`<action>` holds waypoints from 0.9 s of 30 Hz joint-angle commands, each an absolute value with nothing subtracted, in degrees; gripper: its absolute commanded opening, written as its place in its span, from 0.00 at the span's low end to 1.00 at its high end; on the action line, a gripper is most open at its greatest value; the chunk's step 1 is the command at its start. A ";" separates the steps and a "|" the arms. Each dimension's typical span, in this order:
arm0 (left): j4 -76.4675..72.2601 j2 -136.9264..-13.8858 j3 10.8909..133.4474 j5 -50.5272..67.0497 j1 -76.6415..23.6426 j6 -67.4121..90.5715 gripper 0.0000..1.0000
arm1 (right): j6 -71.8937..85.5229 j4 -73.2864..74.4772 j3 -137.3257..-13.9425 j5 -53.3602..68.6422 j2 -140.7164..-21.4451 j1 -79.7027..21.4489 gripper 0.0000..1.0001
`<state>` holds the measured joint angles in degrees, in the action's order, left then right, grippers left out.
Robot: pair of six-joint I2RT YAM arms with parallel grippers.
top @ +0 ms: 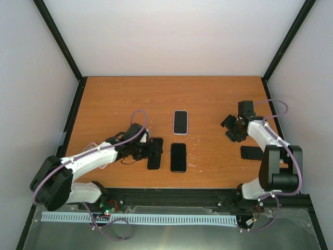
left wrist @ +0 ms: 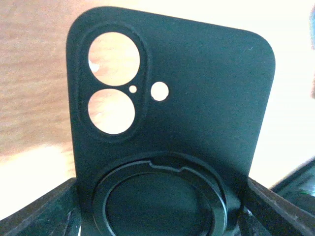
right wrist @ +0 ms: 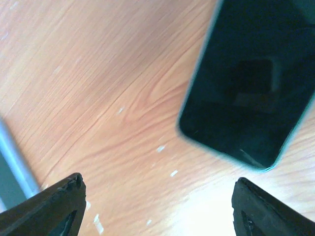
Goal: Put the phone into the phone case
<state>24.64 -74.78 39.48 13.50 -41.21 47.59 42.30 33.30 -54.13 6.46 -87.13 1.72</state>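
The left hand reaches in from the near left corner of the counter and holds the black phone case. The case is held up off the counter, back upward, a little left of the middle and close to the near edge. In the left wrist view its two round camera openings show bare wood through them, and a raised ring sits on its back. The hand's fingers stand wide, one at each long edge of the case and hard against it, holding it between them. Nothing is inside the case. Just to its right, apart from it and parallel, lies a black phone, screen up. Farther toward the far edge, roughly in line with that one, lies a pale-rimmed phone, also screen up. The right hand hangs over bare wood on the right side, spread wide and empty, with another dark phone ahead of it. A dark flat thing lies near the right edge, partly hidden by the right arm.
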 commanded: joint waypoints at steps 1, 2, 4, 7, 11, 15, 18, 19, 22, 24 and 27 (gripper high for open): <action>9.81 -69.71 35.83 32.70 -33.39 49.08 0.70 | 37.28 24.67 -47.59 19.86 -80.40 -2.57 0.78; 6.09 -69.13 35.05 35.76 -31.80 50.30 0.70 | 37.06 22.28 -45.69 22.80 -78.68 -4.61 0.77; 0.69 -68.30 33.47 40.85 -29.53 52.87 0.71 | 37.13 15.96 -41.38 28.71 -74.80 -8.50 0.76; -7.11 -67.95 31.10 46.63 -27.33 57.43 0.70 | 40.59 5.71 -35.43 33.95 -68.58 -16.30 0.74; -9.42 -67.45 30.32 47.19 -26.68 59.58 0.70 | 47.23 -8.78 -29.10 35.89 -62.41 -27.82 0.67; -9.88 -67.45 29.71 46.78 -26.37 60.22 0.70 | 51.23 -18.24 -27.20 35.43 -60.87 -36.56 0.64; -11.31 -67.50 28.99 46.85 -26.36 61.17 0.70 | 52.07 -21.31 -28.87 35.75 -63.13 -40.92 0.62; -11.63 -67.42 28.88 46.86 -26.37 61.37 0.70 | 52.27 -21.99 -29.64 35.85 -64.25 -42.11 0.60; -11.79 -67.12 28.86 46.93 -26.37 61.53 0.70 | 52.83 -23.95 -31.62 35.37 -67.75 -45.87 0.56; -11.63 -66.75 28.83 46.80 -26.36 61.55 0.70 | 52.66 -23.46 -33.31 34.28 -70.21 -47.97 0.54; -11.56 -66.47 28.45 46.76 -26.37 61.57 0.71 | 52.99 -23.02 -35.70 33.22 -74.07 -50.59 0.50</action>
